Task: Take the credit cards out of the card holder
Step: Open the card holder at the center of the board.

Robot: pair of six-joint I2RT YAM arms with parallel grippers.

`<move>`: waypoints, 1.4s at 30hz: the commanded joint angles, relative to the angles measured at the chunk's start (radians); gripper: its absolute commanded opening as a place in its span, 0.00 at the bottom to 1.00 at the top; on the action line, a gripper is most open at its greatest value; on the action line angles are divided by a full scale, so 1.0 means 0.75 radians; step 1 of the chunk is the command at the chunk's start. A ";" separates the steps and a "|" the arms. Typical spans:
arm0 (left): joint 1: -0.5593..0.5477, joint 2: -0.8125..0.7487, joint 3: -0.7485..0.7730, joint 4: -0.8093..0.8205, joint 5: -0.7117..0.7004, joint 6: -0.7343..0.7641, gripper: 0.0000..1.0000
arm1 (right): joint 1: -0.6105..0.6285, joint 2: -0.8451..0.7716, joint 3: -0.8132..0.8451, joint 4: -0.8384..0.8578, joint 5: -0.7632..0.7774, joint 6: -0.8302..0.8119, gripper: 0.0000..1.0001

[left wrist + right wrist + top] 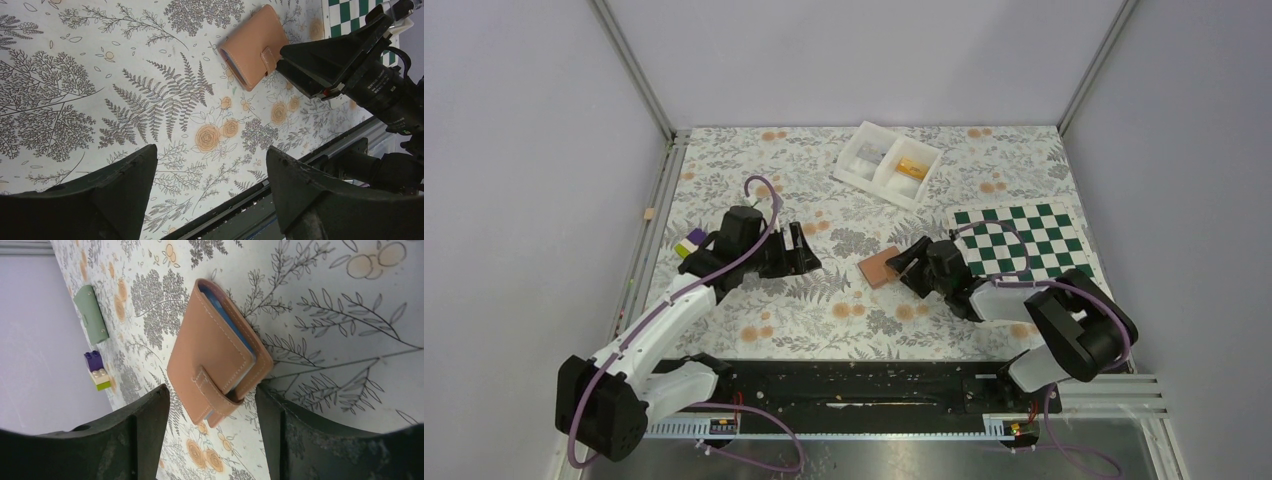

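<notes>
Right wrist view: closed card holder, tab at six o'clock, probably light and stiff; pinch its long edges. Right gripper and left gripper gape wide, empty.

The table is lit brightly and evenly from overhead. Only a soft shadow is cast beside the holder. The near fingers are rendered dark and slightly blurred.

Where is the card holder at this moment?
Top view: the card holder lies closed on the floral tablecloth near mid-table, just off the right gripper fingertips, left of the chessboard mat.
</notes>
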 commanded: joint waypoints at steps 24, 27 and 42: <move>0.007 0.004 0.012 0.026 0.024 0.025 0.79 | -0.063 0.331 0.124 0.367 -0.226 -0.342 0.00; 0.006 0.043 0.026 0.017 0.026 0.016 0.79 | -0.066 0.292 0.173 0.279 -0.302 -0.488 0.00; 0.007 0.148 -0.028 0.257 0.282 -0.072 0.89 | -0.076 -0.015 0.137 0.121 -0.623 -0.827 0.00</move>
